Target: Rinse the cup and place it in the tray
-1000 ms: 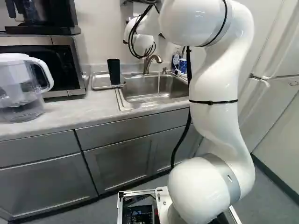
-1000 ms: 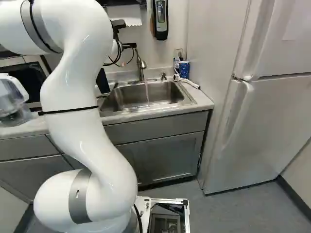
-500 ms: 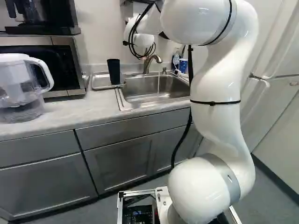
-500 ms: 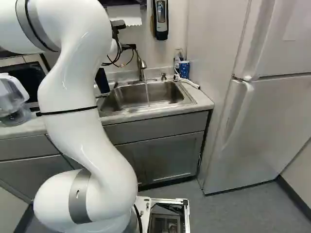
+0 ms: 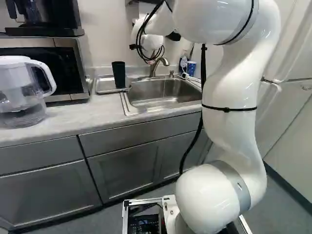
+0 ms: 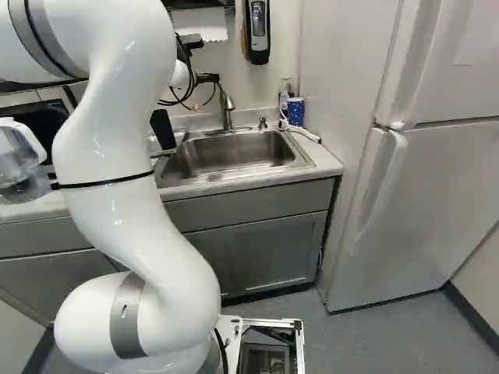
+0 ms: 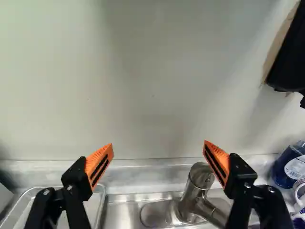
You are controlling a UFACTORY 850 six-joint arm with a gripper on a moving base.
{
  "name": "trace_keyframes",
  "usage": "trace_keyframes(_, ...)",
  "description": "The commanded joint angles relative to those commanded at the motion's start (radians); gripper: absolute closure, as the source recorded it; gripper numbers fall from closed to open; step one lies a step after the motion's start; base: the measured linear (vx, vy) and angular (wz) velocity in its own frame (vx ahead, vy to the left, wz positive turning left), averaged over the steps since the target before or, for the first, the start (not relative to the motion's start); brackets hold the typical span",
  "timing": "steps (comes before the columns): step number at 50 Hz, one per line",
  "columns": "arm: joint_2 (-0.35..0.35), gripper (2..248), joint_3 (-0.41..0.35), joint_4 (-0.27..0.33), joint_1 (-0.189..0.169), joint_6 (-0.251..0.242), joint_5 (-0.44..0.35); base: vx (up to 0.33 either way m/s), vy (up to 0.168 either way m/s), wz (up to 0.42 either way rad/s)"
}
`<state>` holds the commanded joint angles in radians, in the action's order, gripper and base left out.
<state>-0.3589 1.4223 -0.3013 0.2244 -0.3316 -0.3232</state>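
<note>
Currently, you have the cup (image 5: 118,74) standing in the tray (image 5: 103,86), upper left of the left base view: placement appears complete, rinsing cannot be confirmed, and the gripper (image 7: 158,144), fingers apart and empty, presumably needs only retracting.

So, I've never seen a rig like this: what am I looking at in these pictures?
The machine is one white robot arm on a moving base. Two pictures come from base cameras behind it, left and right; the third looks along its black gripper from the wrist.

Ahead is a counter with a steel sink and faucet. Left of the sink, a dark cup stands in a metal tray. Farther left are a microwave and a clear pitcher.

Nothing is held: the gripper is open, near the faucet.
</note>
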Motion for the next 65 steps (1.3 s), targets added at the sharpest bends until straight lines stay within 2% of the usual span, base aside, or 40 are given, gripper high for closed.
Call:
trace_keyframes(19,0.028,3,-0.033,0.000,-0.017,0.000,0.016,0.000,0.000,0.000)
trace_keyframes(31,0.042,3,-0.049,0.000,-0.028,0.000,-0.010,0.000,0.000,0.000)
trace_keyframes(65,0.191,3,-0.216,0.000,-0.081,0.000,-0.010,0.000,0.000,0.000)
